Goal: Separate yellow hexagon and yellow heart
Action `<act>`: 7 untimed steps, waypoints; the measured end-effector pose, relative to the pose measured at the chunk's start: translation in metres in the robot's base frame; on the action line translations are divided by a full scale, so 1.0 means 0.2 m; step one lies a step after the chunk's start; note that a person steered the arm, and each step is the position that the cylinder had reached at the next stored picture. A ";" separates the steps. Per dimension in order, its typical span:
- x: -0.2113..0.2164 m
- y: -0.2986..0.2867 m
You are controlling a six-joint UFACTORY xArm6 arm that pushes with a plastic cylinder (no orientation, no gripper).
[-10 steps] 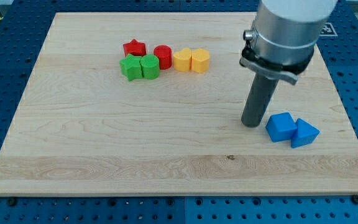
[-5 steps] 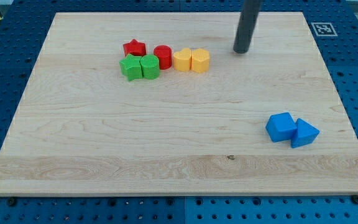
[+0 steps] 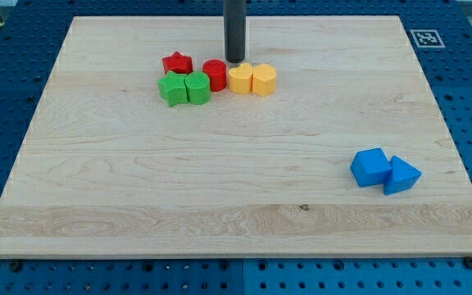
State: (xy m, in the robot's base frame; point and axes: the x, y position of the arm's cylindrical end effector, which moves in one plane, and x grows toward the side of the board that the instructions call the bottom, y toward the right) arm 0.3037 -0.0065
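The yellow heart [image 3: 240, 79] and the yellow hexagon [image 3: 264, 80] sit side by side, touching, in the upper middle of the wooden board [image 3: 220, 180]. The heart is on the left and stands just right of the red cylinder [image 3: 215, 74]. My tip [image 3: 234, 60] is a dark rod coming down from the view's top. Its end stands just above the heart, toward the view's top, close to the gap between the red cylinder and the heart.
A red star [image 3: 178, 64], a green star [image 3: 171, 88] and a green cylinder [image 3: 197, 88] cluster left of the red cylinder. Two blue blocks [image 3: 371, 166] [image 3: 401, 175] lie together at the lower right. An ArUco marker [image 3: 426, 38] sits at the top right corner.
My rod moved from beside the blue blocks up to the board's top right, then left to just above the yellow heart. No block has moved.
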 end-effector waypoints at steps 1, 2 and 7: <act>0.06 0.00; 0.12 0.00; 0.20 0.33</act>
